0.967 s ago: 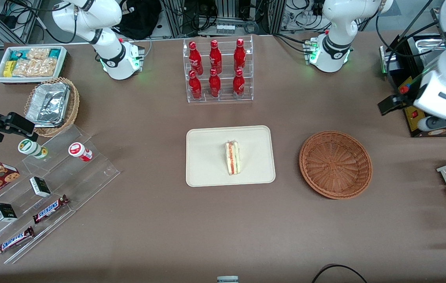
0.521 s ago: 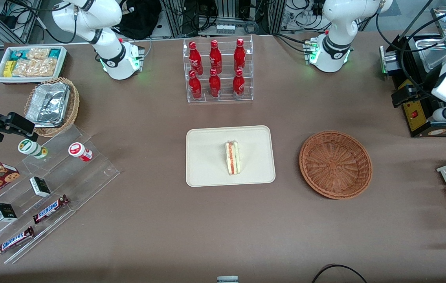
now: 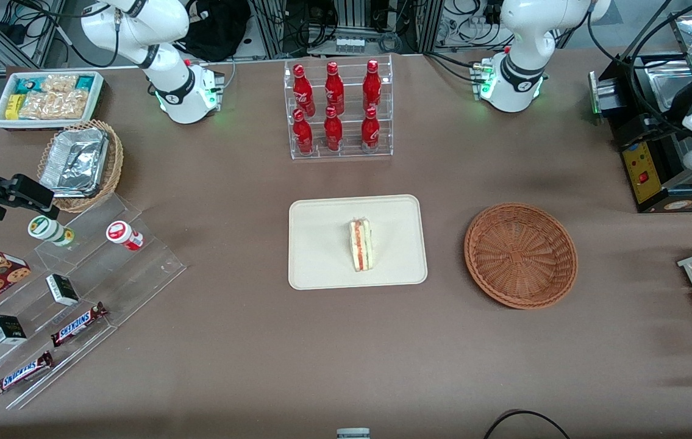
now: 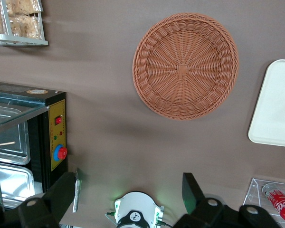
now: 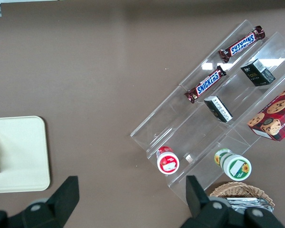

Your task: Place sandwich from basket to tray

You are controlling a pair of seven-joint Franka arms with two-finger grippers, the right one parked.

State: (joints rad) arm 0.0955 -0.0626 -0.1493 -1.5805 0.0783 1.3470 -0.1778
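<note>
The sandwich [image 3: 361, 245] lies on the tray [image 3: 321, 256] at frame centre; the basket [image 3: 520, 255] sits empty. The gripper [image 4: 128, 194] — fingers spread, holding nothing — is over the black machine at the front view's right.

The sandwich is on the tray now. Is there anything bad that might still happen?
Not much, I think. The sandwich stands on its narrow edge on the tray, so a bump to the table might tip it flat. The gripper is open and high above the table near the black machine with its loose cables, toward the working arm's end; swinging there, the arm might snag one. The basket holds nothing, so no risk there.
</note>
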